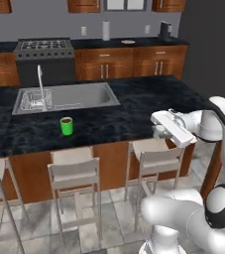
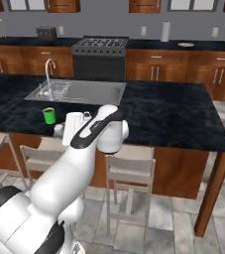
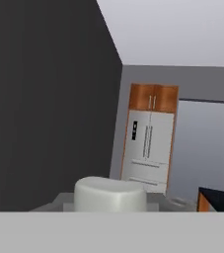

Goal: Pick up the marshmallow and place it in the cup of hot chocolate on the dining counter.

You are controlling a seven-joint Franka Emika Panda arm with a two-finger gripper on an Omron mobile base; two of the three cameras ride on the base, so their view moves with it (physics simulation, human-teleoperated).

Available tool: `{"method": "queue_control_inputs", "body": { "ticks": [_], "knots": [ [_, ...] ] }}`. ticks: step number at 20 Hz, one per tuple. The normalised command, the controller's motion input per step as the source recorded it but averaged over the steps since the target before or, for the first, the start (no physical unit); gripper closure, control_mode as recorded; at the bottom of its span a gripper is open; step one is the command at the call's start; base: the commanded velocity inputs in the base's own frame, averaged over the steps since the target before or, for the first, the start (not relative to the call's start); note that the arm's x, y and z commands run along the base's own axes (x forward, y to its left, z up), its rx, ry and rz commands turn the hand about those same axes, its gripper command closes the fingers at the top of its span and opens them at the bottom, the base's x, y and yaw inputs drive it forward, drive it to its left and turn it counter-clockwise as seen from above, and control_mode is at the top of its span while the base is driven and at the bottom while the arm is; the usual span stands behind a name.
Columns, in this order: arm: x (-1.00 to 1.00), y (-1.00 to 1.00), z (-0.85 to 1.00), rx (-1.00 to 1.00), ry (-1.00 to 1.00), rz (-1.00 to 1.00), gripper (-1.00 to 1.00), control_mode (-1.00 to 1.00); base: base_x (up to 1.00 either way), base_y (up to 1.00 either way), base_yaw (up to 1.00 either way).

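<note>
My gripper [image 1: 158, 132] is closed narrow, and I believe it holds the marshmallow [image 3: 109, 195]. In the hand view this white stubby piece sits low in the middle, just where my fingertips should be, with grey parts touching it on both sides. The fingertips themselves I cannot make out.

The cup of hot chocolate [image 1: 66, 126] stands upright on the dining counter [image 1: 134, 104], just in front of the sink [image 1: 79, 96], on the side of the stools, with its open mouth upward. My gripper is to the right of the sink, still short of the near edge of the counter and well apart from the cup. So the cup lies to my left, and well ahead of my gripper, on the counter. My hand is turned sideways. Its camera looks level across the room, not down, so I judge the wrist must turn down before the release.

The marshmallow looks soft and matte, a short cylinder with rounded edges and nearly as wide as tall, so its long axis matters little. It is much smaller than the mouth of the cup. The cup is smooth, bright green, with dark brown liquid inside. The counter is black marbled stone, glossy and flat, and the sink is plain steel.
</note>
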Motion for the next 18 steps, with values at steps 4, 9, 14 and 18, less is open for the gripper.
{"method": "queue_control_inputs", "body": {
  "ticks": [4,9,14,18],
  "knots": [
    [0.0,0.0,0.0,0.0,0.0,0.0,1.0,1.0,0.13,1.0,-0.25],
    [0.0,0.0,0.0,0.0,0.0,0.0,1.0,1.0,0.68,0.84,-0.12],
    [0.0,0.0,0.0,0.0,0.0,0.0,1.0,1.0,0.8,0.53,0.0],
    [0.0,0.0,0.0,0.0,0.0,0.0,1.0,1.0,0.78,0.15,0.0]
  ]
}}
